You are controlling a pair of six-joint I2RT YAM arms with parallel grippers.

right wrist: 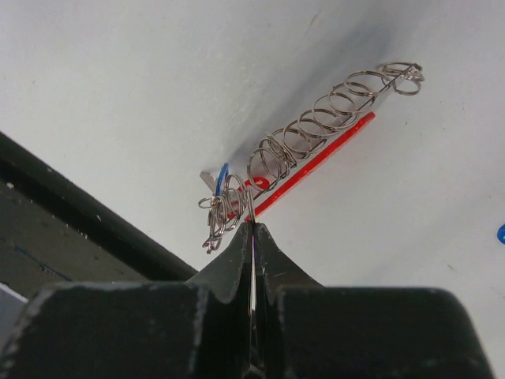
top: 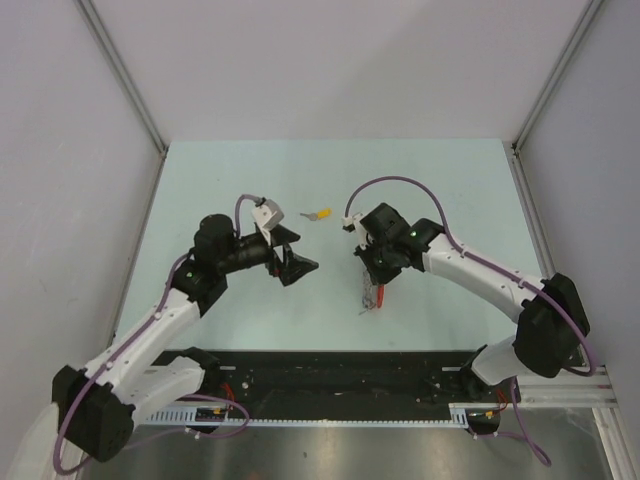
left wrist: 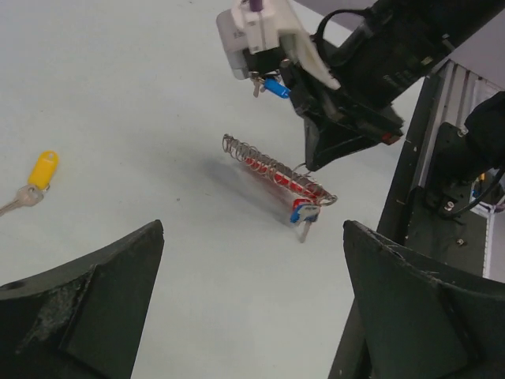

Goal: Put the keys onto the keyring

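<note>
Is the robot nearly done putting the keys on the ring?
Partly. A red-capped key and a blue-capped key already seem to hang at one end of the keyring. The right gripper is pinched shut on that end. The yellow-capped key lies alone on the table, and the left gripper is open and empty, so that one is left.

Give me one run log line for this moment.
right tool: shut on keyring | left tool: open, empty | yellow-capped key: lying loose, apart from keyring
</note>
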